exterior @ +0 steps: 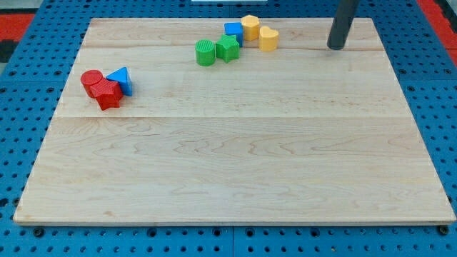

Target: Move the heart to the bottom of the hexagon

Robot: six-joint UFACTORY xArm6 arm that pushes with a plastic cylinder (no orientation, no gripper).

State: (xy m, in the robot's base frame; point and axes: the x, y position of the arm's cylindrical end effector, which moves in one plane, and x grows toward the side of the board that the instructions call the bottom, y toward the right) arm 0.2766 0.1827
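Observation:
A yellow heart block [268, 38] lies near the view's top, just right of and slightly below a yellow hexagon block [250, 27]; the two touch or nearly touch. My tip [335, 47] rests on the board to the right of the heart, about a hand's width away and touching no block. The dark rod rises from it out of the view's top.
A blue cube [233, 31] sits left of the hexagon, with a green star [228, 48] and a green cylinder [206, 53] below it. At the view's left are a red cylinder [91, 80], a red star-like block [108, 94] and a blue triangle [121, 78]. The wooden board [228, 157] lies on a blue pegboard.

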